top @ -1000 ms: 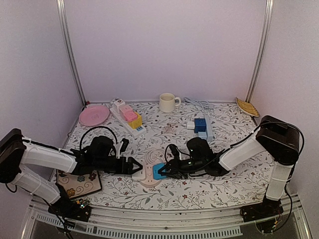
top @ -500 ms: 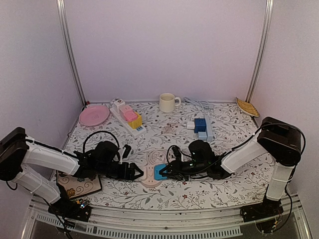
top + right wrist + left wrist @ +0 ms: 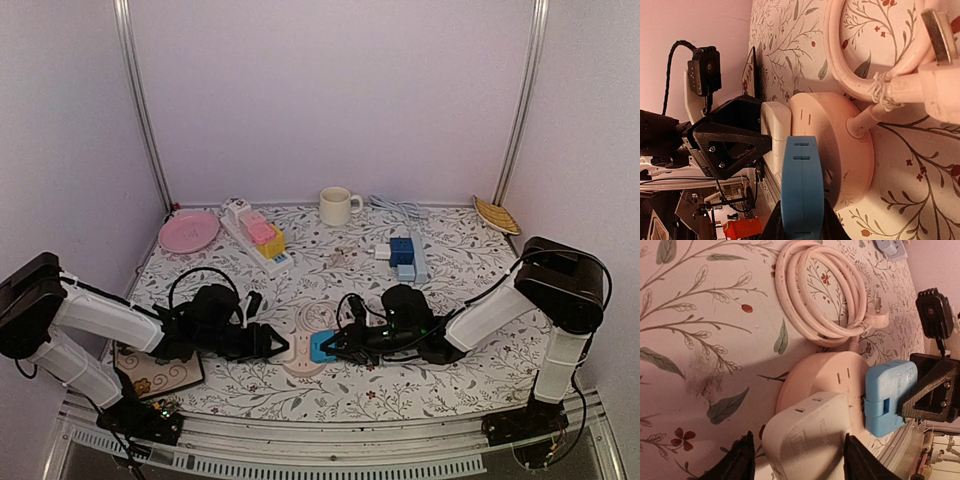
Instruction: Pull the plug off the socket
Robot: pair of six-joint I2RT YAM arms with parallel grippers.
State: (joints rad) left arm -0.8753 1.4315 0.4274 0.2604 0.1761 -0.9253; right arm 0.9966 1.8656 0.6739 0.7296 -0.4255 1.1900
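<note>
The right gripper (image 3: 802,227) was clamped on the blue plug (image 3: 801,190), seated in the round socket (image 3: 845,145) just beyond its fingertips, probably ready to pull, while the left gripper (image 3: 800,462) held its fingers apart astride the white plug (image 3: 805,432), seemingly to steady that side.

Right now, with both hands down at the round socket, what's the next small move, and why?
Probably close the left hand on the white plug. Its fingers sit either side of that plug, not clearly clamped, while the right hand pinches the blue plug on the socket's other side. A firm hold likely comes before any pull.
</note>
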